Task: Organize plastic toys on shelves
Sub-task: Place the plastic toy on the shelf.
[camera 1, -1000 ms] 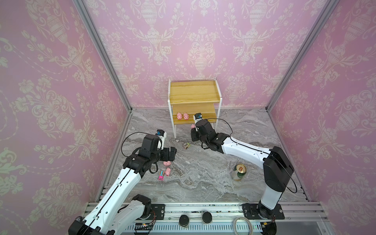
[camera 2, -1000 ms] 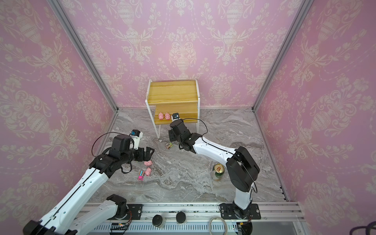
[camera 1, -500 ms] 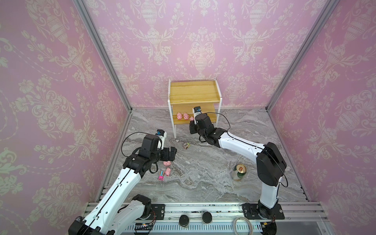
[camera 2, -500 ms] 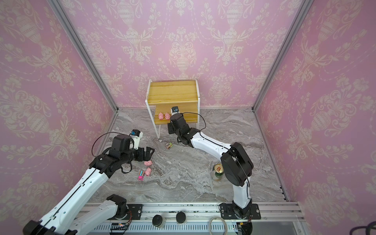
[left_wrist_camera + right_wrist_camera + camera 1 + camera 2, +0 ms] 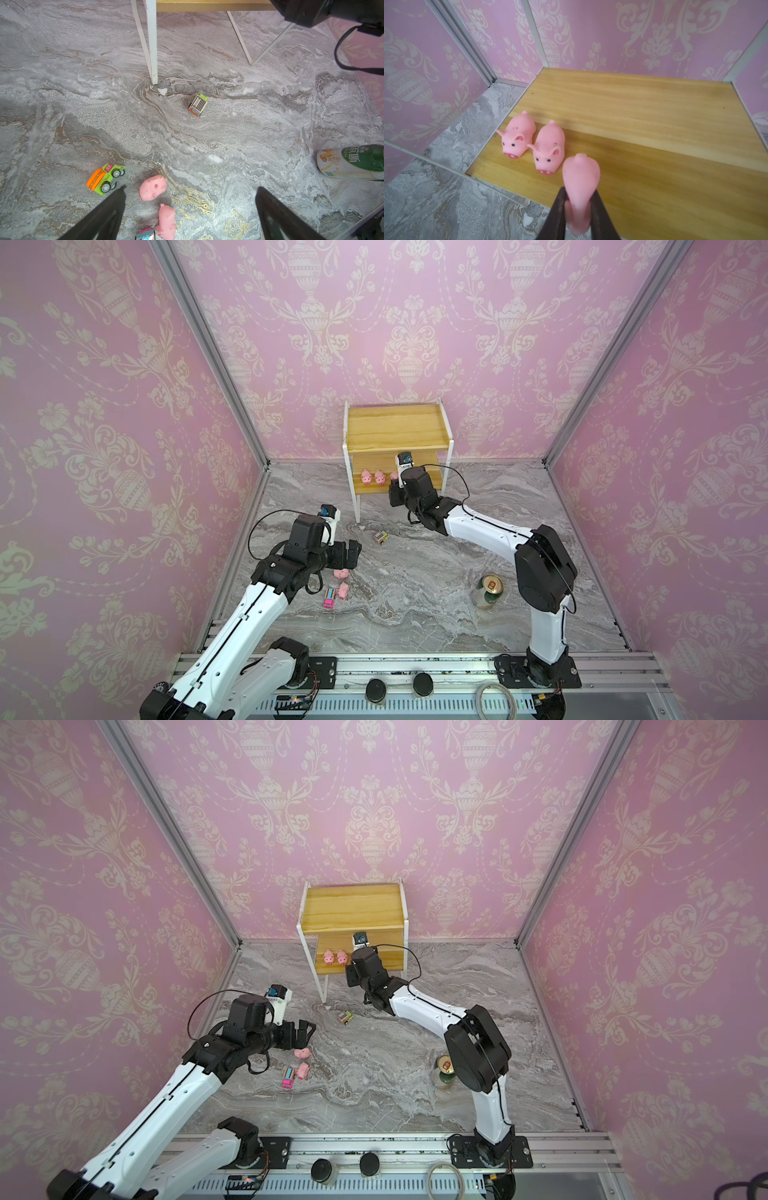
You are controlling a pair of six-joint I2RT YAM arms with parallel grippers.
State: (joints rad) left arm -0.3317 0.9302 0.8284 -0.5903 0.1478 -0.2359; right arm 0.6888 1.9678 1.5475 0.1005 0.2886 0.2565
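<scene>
The shelves (image 5: 399, 427) stand at the back wall, and two pink pigs (image 5: 519, 137) (image 5: 549, 148) sit side by side on the lower board (image 5: 654, 128). My right gripper (image 5: 578, 197) is shut on a third pig (image 5: 580, 176), holding it over that board's front edge just beside the two; a top view shows it too (image 5: 393, 477). My left gripper (image 5: 191, 188) hangs open over the floor. Two pigs (image 5: 152, 187) (image 5: 167, 220) lie on the floor between its fingers. An orange-green truck (image 5: 106, 178), a pink-blue truck (image 5: 328, 598) and a brown-green truck (image 5: 380, 537) lie loose.
A green-gold can (image 5: 488, 591) stands on the marble floor beside the right arm's elbow. The rack's thin white legs (image 5: 152, 41) stand just behind the brown-green truck. Pink walls close in the back and both sides.
My right gripper has carried its pig from in front of the rack up to the lower board, next to the two pigs. The left arm has not moved.
</scene>
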